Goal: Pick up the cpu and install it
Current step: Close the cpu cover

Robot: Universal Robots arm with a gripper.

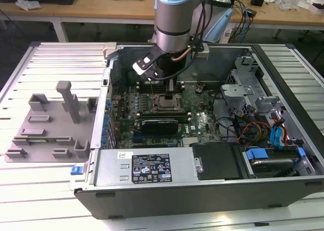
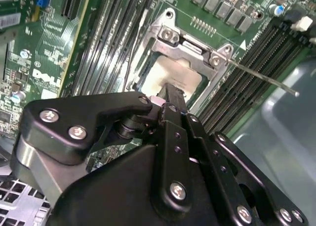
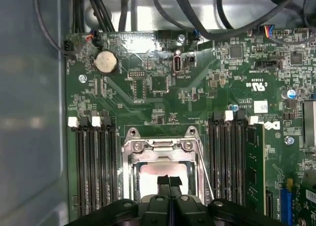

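Note:
The cpu (image 3: 154,172) is a pale silver square lying flat inside the open metal-framed socket (image 3: 160,146) on the green motherboard. In the second wrist view the cpu (image 2: 178,73) sits just beyond my fingertips. My gripper (image 3: 168,180) hangs straight over the near edge of the chip, its two black fingers pressed together with nothing between them; whether the tips touch the chip I cannot tell. In the second wrist view the gripper (image 2: 166,93) shows the same shut stance. In the exterior view my arm (image 1: 174,34) reaches down into the open computer case (image 1: 152,211) above the socket (image 1: 164,102).
The socket's thin wire lever (image 3: 205,176) stands loose beside the frame. Memory slots (image 3: 94,161) flank the socket, with one stick (image 3: 254,166) fitted. A grey plastic fixture (image 1: 50,125) with upright blocks lies at the exterior view's left. Cables and drive bays (image 1: 263,140) crowd the case's right.

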